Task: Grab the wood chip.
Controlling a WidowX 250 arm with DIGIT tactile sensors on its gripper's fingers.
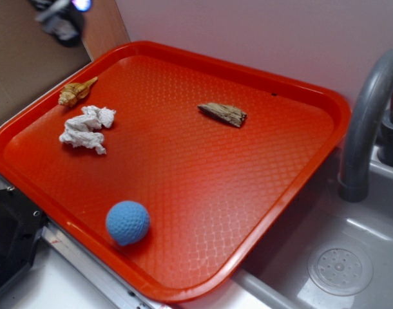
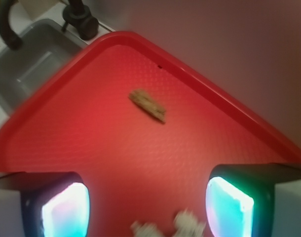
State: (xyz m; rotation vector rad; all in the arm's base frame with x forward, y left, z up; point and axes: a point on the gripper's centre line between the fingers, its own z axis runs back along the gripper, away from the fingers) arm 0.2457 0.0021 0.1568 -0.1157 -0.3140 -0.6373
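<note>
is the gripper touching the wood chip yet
Apart. The wrist view shows the gripper open, its fingers at the bottom edge, with bare red tray between them and the wood chip farther ahead.

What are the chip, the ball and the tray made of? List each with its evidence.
Wood chip: rough grey-brown wood, visible grain, splintery and matte.
Blue ball: probably foam or soft plastic, dimpled and matte.
Tray: apparently moulded plastic, orange-red, with a crosshatch texture and slight sheen.

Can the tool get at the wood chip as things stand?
Probably yes. The wood chip lies alone on the red tray, nothing on it or touching it, and the tool is open, with bare tray between them.
</note>
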